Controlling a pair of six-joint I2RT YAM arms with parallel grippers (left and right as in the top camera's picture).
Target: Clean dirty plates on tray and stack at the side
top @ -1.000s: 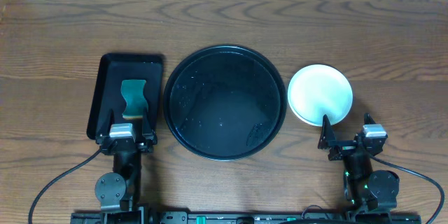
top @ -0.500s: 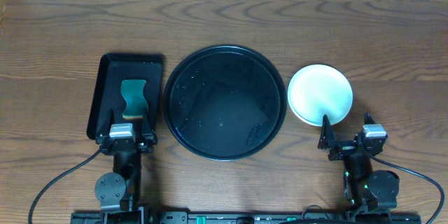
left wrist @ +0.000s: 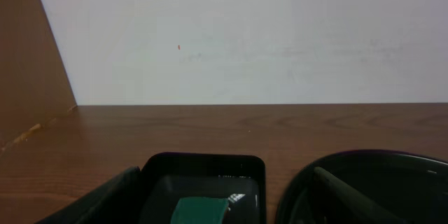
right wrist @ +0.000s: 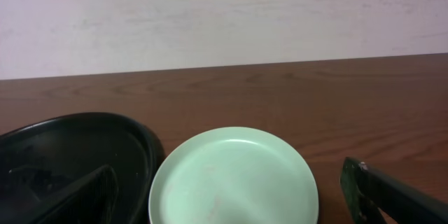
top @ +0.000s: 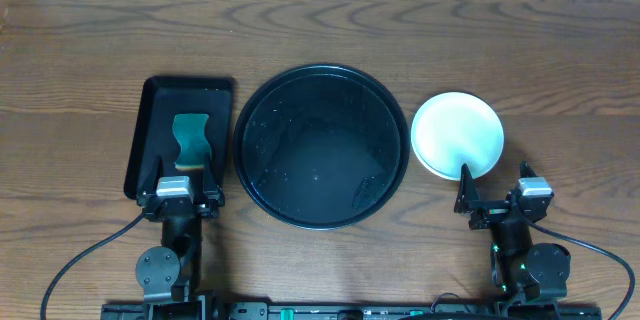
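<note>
2 black arms (top: 180, 235), silver wrist blocks (top: 173, 188).

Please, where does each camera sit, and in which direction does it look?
Overhead: above table, looking straight down; left hand, right hand at bottom.
Left wrist: low, facing the wall; rectangular tray, sponge; own fingers below.
Right wrist: low, facing the wall; plates; own fingers in corners.
Shared: both wrist views catch the round tray.

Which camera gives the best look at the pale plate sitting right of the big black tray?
Overhead: the plate shows nearly whole, on the table beside the tray. Right wrist shows it close but cut off below. Left wrist misses it.
</note>
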